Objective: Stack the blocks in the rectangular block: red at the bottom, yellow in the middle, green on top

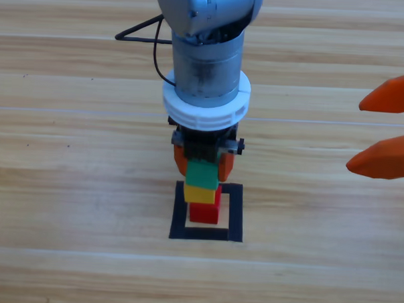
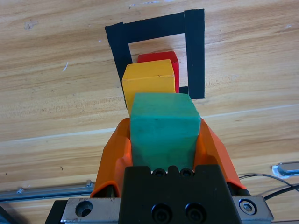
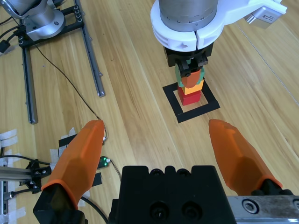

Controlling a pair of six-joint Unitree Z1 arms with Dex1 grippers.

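Inside the flat rectangular outline of black tape [image 1: 235, 213] on the wooden table [image 1: 66, 186], toward its near edge, the three cubes form an upright column: the small plain red cube [image 1: 204, 212] on the wood, the bright yellow cube [image 1: 201, 194] on it, the teal-green cube [image 1: 202, 174] on top, faces roughly square to the tape. The left arm descends steeply from the far edge, and the left gripper [image 1: 203, 161] clamps the green cube between its orange jaws. The right gripper [image 1: 384, 129] waits at the right edge, jaws spread apart.
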